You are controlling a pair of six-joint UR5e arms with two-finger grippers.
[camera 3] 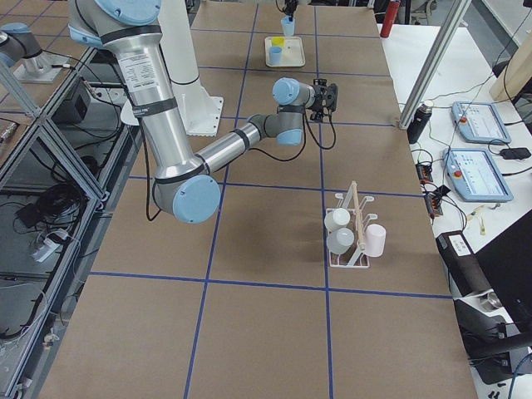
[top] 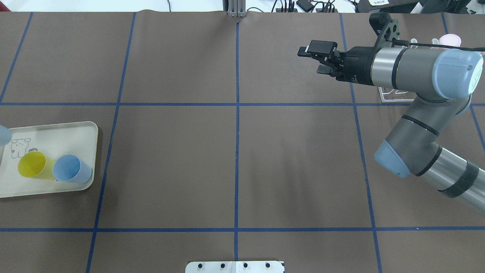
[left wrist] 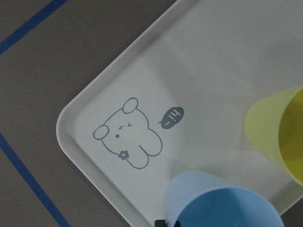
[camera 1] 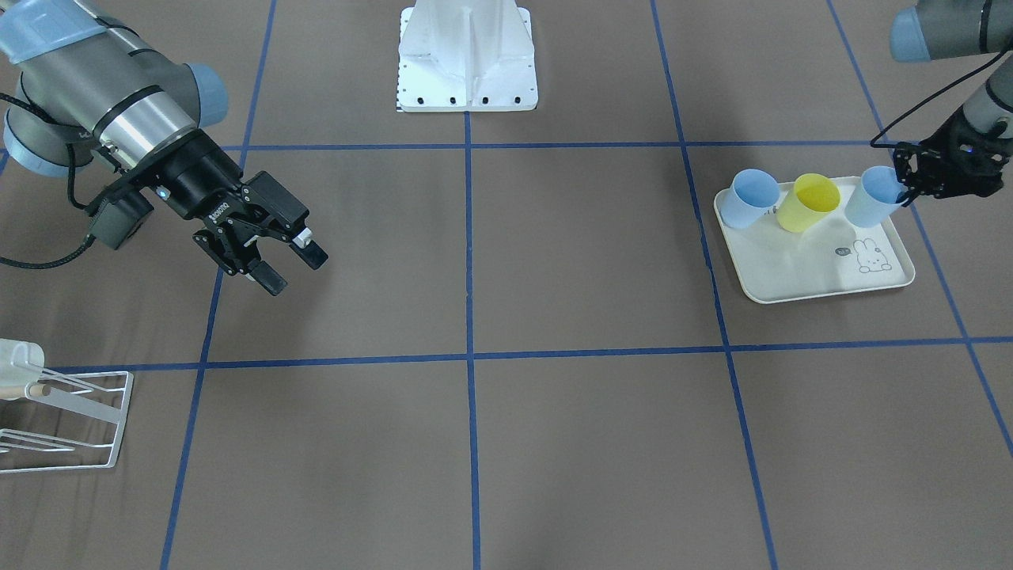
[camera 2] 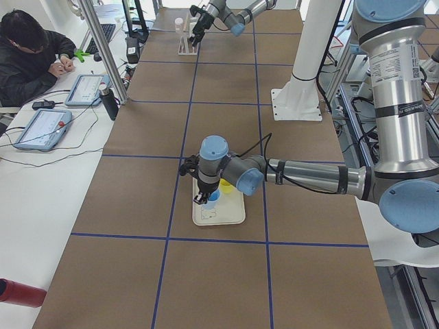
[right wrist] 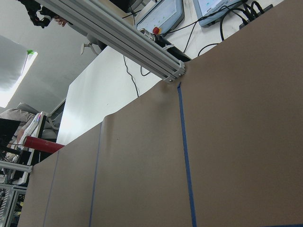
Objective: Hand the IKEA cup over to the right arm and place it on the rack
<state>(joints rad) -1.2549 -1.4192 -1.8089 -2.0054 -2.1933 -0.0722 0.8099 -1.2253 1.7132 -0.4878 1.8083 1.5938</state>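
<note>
Three IKEA cups are at the cream tray point(camera 1: 823, 269): a light-blue one point(camera 1: 752, 198), a yellow one point(camera 1: 807, 202) and another light-blue cup point(camera 1: 869, 198). My left gripper point(camera 1: 906, 184) is shut on the rim of that last cup, which fills the bottom of the left wrist view point(left wrist: 222, 203). I cannot tell whether it is off the tray. My right gripper point(camera 1: 294, 271) hangs open and empty above the table, far from the tray and a little way from the white wire rack point(camera 1: 71, 412). In the right side view the rack point(camera 3: 353, 229) shows its wooden rod.
The rack carries a white cup point(camera 3: 337, 219), a grey one point(camera 3: 341, 241) and a pink one point(camera 3: 376, 239). The white robot base point(camera 1: 467, 59) stands mid-table at the robot's edge. A person point(camera 2: 27, 55) sits at a side desk with tablets.
</note>
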